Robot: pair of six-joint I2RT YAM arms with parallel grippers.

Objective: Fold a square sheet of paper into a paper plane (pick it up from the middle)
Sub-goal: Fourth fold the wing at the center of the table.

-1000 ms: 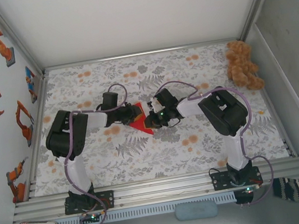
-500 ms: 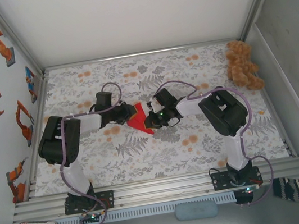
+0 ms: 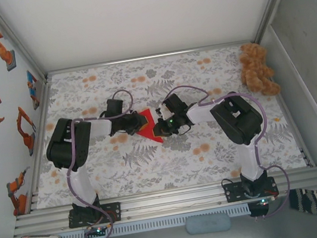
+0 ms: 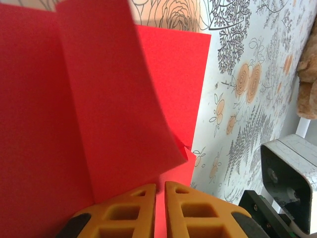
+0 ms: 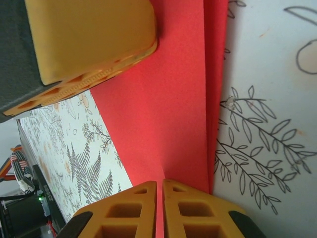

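Paper sheet point(image 3: 147, 133) in left hand point(image 4: 160, 193) and right hand point(image 5: 160, 191)

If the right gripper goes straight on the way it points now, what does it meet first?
The red sheet pinched in the right gripper; beyond it probably the left gripper, though depth is unclear.
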